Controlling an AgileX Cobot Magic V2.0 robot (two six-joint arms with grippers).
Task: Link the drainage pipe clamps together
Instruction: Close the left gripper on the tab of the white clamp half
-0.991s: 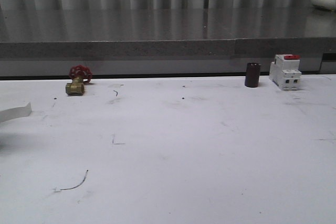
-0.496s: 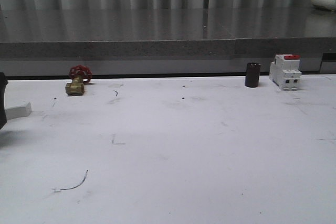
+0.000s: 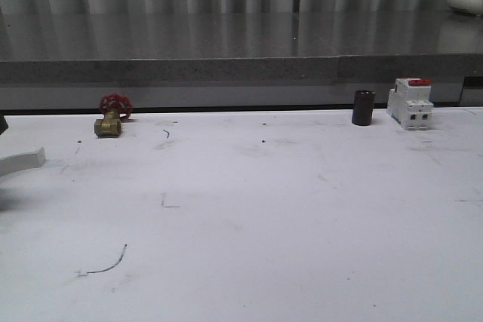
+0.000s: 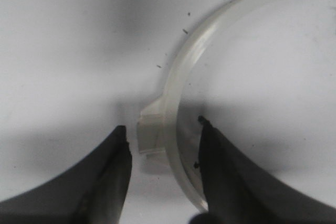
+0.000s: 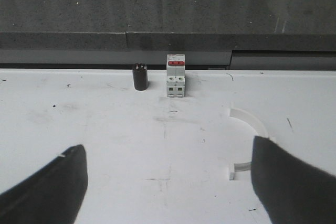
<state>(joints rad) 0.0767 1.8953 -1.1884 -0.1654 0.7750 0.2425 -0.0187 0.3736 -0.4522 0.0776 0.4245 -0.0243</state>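
Clamp halves separated, neither gripped.
One clamp half [image 4: 176, 93] is seen flat on the counter [image 3: 249, 209], straddled by the spread left tool [image 4: 164, 153], lug between the fingers. The second clamp half [image 5: 251, 129] lies before the wide-open right tool [image 5: 168, 182], near the breaker [image 5: 175, 75].

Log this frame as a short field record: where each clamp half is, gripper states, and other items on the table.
left clamp half: on the table, lug between the open left gripper fingers, not clamped
right clamp half: lying on the table ahead of the open right gripper
halves joined: no
table: white
other items: brass valve with red handwheel, black cylinder, white breaker with red top
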